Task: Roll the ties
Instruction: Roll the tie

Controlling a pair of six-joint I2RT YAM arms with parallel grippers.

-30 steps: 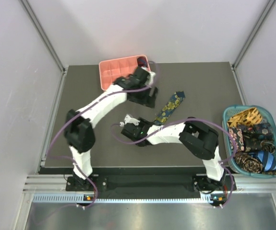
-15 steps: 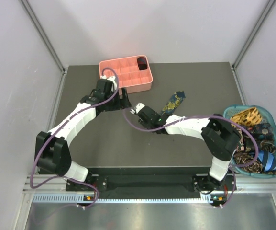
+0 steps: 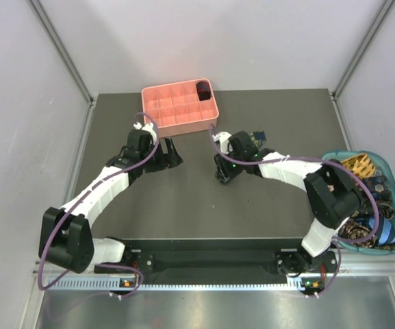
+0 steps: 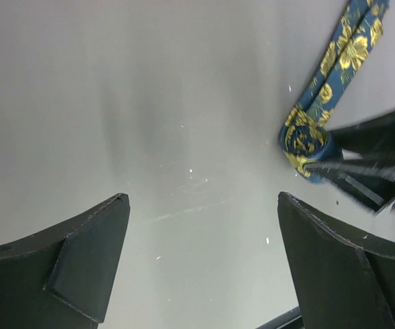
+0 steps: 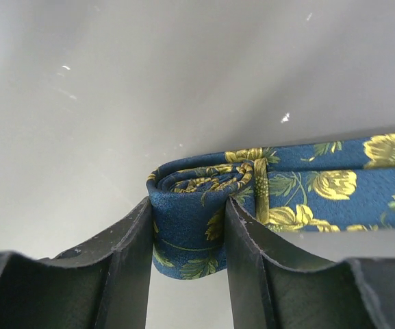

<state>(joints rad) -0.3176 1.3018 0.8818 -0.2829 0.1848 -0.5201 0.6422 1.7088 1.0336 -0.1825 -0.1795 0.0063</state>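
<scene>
navy silk with yellow flowers is lying near the middle of the top view: this tie (image 5: 307, 188) is only partly rolled, its end wound into a small coil (image 5: 197, 179) while the rest is running flat along the dark counter (image 3: 183, 205). judging from that, this roll is well under way. one dark coil (image 3: 202, 89) is already sitting in the upper right compartment of the salmon tray (image 3: 176, 128) at the top of the frame, and several loose ties (image 3: 353, 166) are lying heaped in the teal basket (image 3: 378, 155) at the right edge, so most of the work looks to be ahead. the right hand (image 5: 187, 226) is pinching the small coil, its two fingers narrowed onto the fabric from either side and pressing against the folds. the left hand (image 4: 200, 233) is hovering over bare counter to the left of the coil, well apart from it, its fingers spread wide and holding nothing.
</scene>
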